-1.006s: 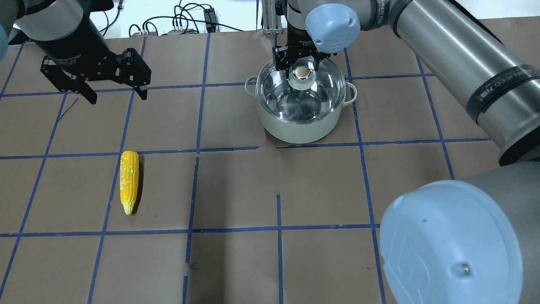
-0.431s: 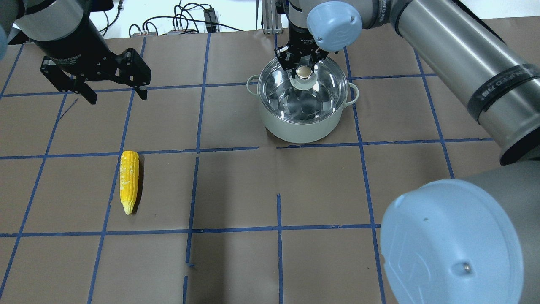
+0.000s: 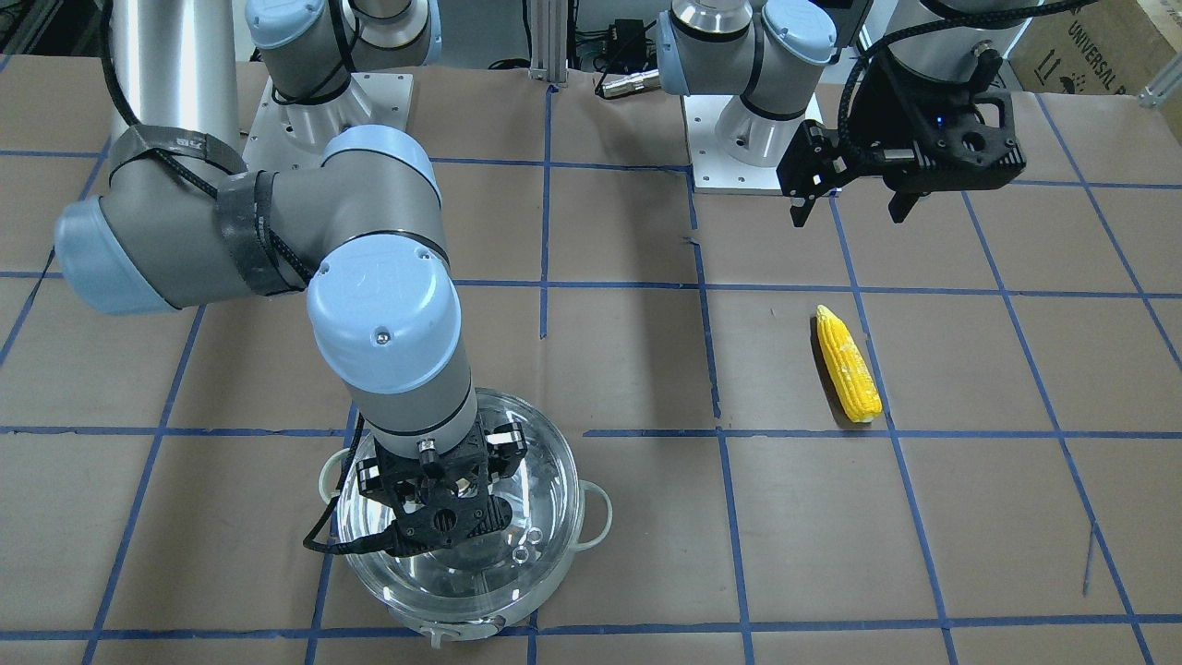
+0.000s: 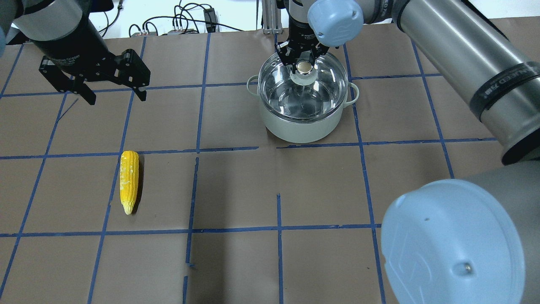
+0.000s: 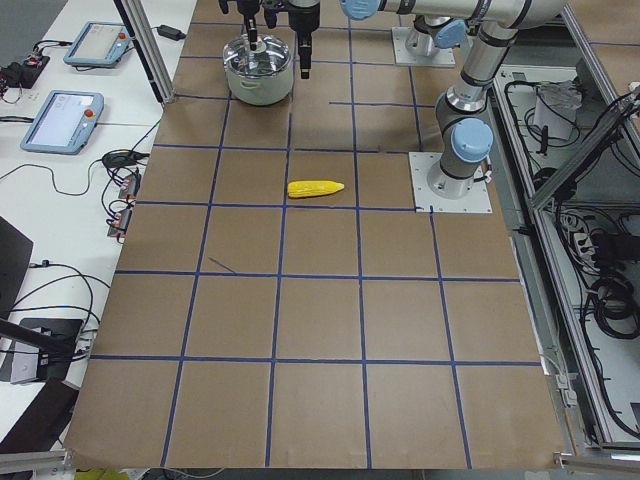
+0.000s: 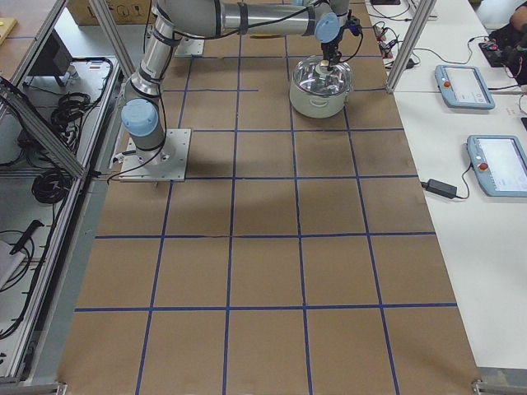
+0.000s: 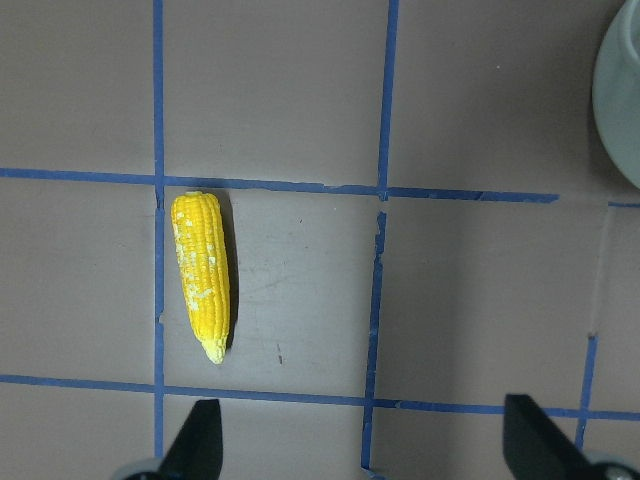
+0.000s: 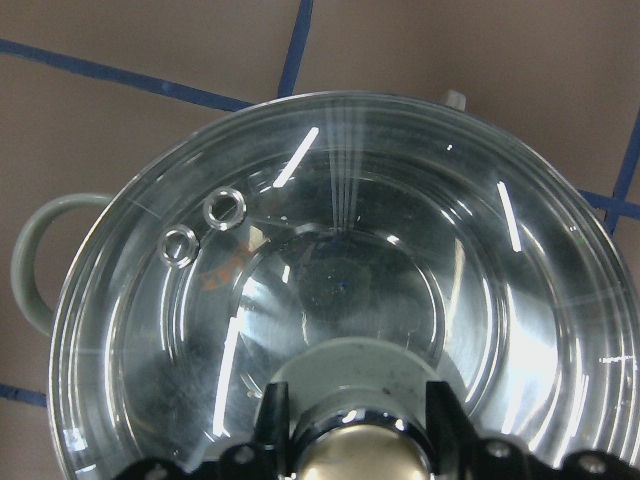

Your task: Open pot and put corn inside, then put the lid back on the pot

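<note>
Step in hand: opening the pot [image 4: 299, 128]. Right gripper [image 8: 357, 428] is clamped on the lid [image 4: 291, 95] knob, lid just starting to lift. Left gripper [image 4: 117, 98] hangs open and empty; corn [image 4: 129, 181] lies on the bench [image 4: 236, 190], well apart from the pot. Next, in my judgement: keep lifting lid vertically, park it aside.

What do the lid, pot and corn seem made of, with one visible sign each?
The lid: clear glass, see-through with bright glints. The pot: likely metal, mirror-shiny inside, pale matte coating outside. The corn: probably plastic, uniform yellow, moulded kernel rows.
</note>
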Tool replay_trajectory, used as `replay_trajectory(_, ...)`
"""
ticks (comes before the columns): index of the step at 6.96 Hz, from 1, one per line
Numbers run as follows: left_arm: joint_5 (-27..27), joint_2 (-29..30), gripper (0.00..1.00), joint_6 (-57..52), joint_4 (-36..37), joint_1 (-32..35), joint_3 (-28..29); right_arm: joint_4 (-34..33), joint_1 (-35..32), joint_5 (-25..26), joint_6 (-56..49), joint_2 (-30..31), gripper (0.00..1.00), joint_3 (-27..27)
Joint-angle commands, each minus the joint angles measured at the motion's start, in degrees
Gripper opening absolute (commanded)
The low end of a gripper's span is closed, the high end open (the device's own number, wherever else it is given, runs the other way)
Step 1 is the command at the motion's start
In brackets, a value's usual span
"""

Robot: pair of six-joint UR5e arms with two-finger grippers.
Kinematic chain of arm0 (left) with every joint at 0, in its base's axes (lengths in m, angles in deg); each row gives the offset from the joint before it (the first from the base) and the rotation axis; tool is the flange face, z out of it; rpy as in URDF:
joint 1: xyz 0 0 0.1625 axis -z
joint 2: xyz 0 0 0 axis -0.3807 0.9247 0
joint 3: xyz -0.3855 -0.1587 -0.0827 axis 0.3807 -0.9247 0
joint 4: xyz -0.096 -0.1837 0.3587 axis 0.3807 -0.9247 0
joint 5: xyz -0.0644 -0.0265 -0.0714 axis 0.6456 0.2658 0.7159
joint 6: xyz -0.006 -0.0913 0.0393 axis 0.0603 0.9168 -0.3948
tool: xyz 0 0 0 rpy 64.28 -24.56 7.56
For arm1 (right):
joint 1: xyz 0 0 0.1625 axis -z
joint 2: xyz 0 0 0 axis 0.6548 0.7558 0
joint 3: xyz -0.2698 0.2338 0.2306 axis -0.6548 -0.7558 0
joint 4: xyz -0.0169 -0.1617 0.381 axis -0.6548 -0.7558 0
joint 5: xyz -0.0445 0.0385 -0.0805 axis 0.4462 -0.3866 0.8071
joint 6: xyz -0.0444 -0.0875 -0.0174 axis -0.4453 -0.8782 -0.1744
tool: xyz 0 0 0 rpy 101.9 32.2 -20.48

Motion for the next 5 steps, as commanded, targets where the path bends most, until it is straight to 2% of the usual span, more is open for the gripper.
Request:
replay_trajectory(1, 0.38, -0.50, 1.00, -0.32, -0.50, -0.21, -0.29, 5.24, 1.21, 0.00, -3.14, 0.16, 0.15, -4.65)
replay_trajectory(3, 0.38, 4.21, 1.00, -4.52, 0.89, -3.70, -2.13, 9.22, 4.98, 0.09, -8.84, 0.16, 0.13, -8.70)
replay_trajectory(5, 0.47, 8.79, 1.00, -13.45, 3.79, -11.60, -6.08, 10.37, 9.55, 0.00, -13.59, -0.01, 0.11, -10.83)
